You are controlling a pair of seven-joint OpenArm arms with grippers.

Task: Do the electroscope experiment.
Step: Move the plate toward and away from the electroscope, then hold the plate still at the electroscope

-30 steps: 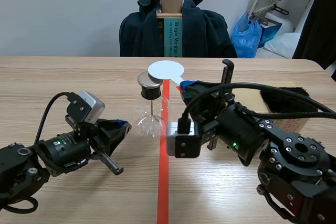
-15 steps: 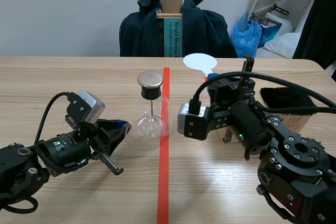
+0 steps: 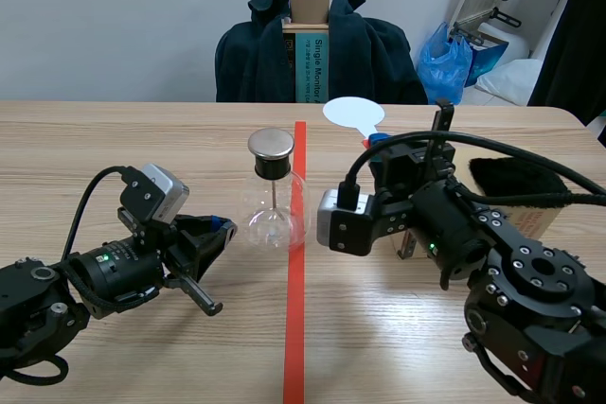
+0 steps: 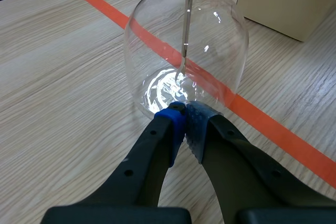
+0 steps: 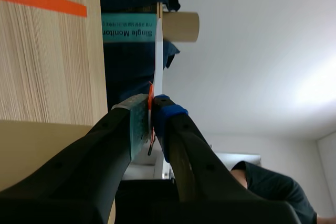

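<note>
The electroscope (image 3: pixel 273 198) is a clear glass flask with a round metal cap and a thin rod inside; it stands just left of the red tape line. In the left wrist view the flask (image 4: pixel 186 51) is directly ahead of my left gripper (image 4: pixel 184 115), whose pads meet on nothing close to the flask's base. My right gripper (image 5: pixel 151 109) is shut on the red handle of a white disc paddle (image 5: pixel 158 51), seen edge-on. In the scene view the paddle (image 3: pixel 353 114) is held up right of the flask, apart from the cap.
A tan cardboard box (image 3: pixel 530 210) with a piece of black fur (image 3: pixel 516 177) on it sits at the right behind my right arm. A chair draped with a dark jacket (image 3: pixel 312 49) stands across the table. A blue bag (image 3: pixel 445 63) lies at the back right.
My right arm swung the white paddle from above the flask's cap away to the right over the last second, then drifted slightly back left. The left arm stayed still.
</note>
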